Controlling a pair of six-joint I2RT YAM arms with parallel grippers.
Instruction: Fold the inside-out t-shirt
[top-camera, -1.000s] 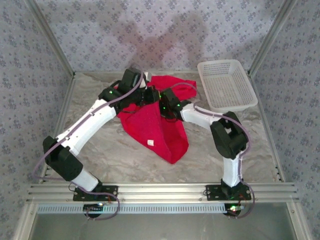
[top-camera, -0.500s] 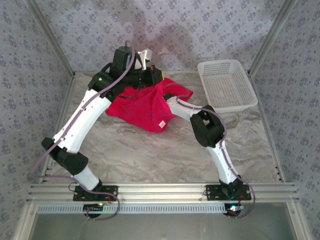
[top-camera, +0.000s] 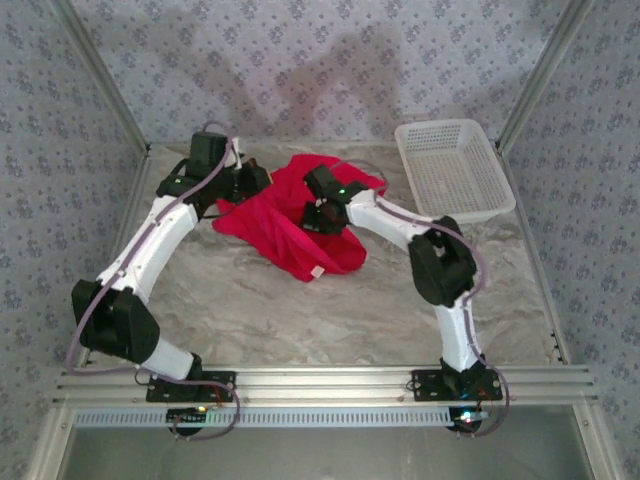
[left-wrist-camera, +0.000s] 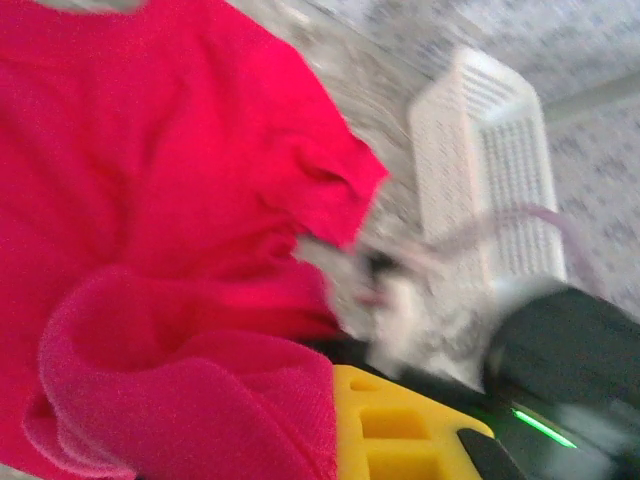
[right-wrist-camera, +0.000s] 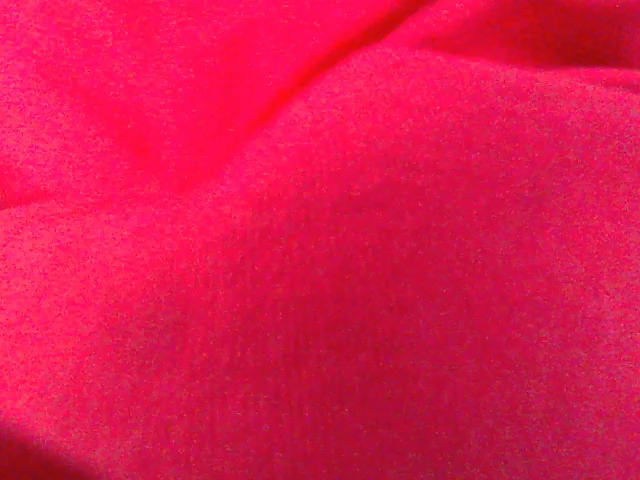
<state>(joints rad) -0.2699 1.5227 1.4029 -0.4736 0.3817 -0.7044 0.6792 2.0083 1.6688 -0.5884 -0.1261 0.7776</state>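
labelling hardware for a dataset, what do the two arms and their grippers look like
The left arm and right arm have white tubular links between chunky black joint housings, a lilac cable looped along each, and small green lights. Black bases bolt to an aluminium rail. The left gripper and right gripper are black; the left one has a yellow finger part.
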